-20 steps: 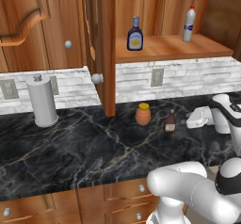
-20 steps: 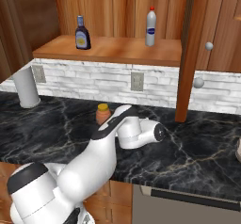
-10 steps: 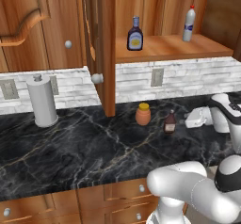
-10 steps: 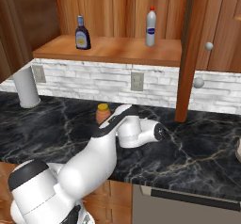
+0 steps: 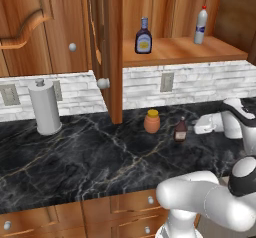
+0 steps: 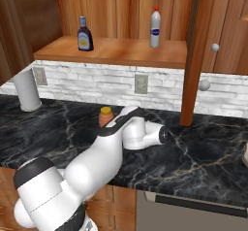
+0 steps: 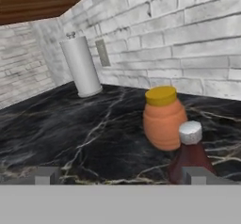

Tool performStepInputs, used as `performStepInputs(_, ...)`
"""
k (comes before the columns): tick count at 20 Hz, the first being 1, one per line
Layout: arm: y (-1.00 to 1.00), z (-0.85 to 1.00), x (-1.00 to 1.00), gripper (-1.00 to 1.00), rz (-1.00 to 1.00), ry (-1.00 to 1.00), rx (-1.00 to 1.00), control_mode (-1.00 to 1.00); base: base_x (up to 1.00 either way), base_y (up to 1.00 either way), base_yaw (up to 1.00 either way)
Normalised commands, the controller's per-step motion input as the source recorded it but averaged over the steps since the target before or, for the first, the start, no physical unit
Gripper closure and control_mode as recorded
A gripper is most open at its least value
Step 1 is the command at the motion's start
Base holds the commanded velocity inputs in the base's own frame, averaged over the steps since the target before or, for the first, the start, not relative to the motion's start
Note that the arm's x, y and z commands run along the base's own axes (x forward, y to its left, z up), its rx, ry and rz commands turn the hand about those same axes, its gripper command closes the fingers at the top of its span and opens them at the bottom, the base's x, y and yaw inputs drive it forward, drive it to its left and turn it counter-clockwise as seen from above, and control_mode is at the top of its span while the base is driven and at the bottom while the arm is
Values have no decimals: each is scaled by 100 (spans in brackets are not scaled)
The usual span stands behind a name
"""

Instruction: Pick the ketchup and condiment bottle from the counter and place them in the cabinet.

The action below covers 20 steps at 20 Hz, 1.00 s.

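Up top, cabinet [image 5: 165, 52]: condiment bottle [image 5: 143, 36] and white bottle [image 5: 200, 26] on its shelf.
Surface [image 5: 90, 152]: ketchup [image 5: 180, 129] beside orange jar [image 5: 152, 121].
Tool [image 7: 120, 177]: released, fingers spread, ketchup near one tip.

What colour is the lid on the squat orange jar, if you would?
Yellow; the jar's lid shows best in the hand view.

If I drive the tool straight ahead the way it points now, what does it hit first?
Probably the ketchup: it stands close ahead, in line with the tool's right-side fingertip rather than centred in the gap. The orange jar sits just behind it. Depth is hard to judge, so the middle path may run past both.
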Motion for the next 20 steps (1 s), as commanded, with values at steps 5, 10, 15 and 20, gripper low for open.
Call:
performStepInputs(5, 9, -1, 8, -100, 4, 1, 5, -100, 0, 0, 0)
performStepInputs(10, 7, -4, 14, -100, 3, 1, 5, -100, 0, 0, 0)
performStepInputs(15, 7, -4, 22, -100, 1, 3, 4, -100, 0, 0, 0)
performStepInputs(20, 0, -6, 15, -100, 0, 1, 1, -100, 0, 0, 0)
